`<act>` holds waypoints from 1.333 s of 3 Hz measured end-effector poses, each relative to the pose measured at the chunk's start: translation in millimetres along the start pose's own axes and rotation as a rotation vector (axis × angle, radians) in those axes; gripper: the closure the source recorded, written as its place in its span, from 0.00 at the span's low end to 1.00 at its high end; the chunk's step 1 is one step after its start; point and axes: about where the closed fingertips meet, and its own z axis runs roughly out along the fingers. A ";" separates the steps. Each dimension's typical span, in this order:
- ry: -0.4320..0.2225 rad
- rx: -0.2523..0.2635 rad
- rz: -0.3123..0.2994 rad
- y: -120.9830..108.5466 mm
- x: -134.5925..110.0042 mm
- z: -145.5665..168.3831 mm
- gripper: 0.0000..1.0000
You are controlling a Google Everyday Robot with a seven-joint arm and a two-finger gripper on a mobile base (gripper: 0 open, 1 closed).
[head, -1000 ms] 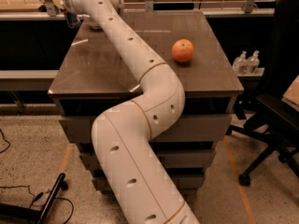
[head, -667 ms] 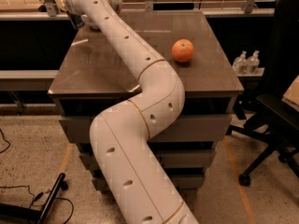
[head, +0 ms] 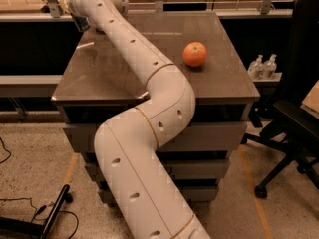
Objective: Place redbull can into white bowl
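Observation:
My arm reaches across the brown table [head: 124, 78] to its far left corner. My gripper [head: 79, 23] points nearly level, out to the left of the white wrist, just past the table's far left edge. Only a small dark shape shows under the wrist. I cannot tell whether that shape is the redbull can or part of the gripper, so the can is not plainly in view. The white bowl is hidden or out of view.
An orange [head: 195, 54] sits on the right half of the table. Two small clear bottles [head: 263, 66] stand on a ledge right of the table. A black office chair [head: 294, 118] is at the right. Cables and a dark bar [head: 45, 218] lie on the floor at the lower left.

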 end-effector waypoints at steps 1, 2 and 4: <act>0.030 0.067 -0.025 -5.3 7.0 8.7 1.00; 0.045 0.162 -0.041 -24.3 13.7 12.1 1.00; 0.044 0.234 -0.040 -48.7 24.8 10.3 1.00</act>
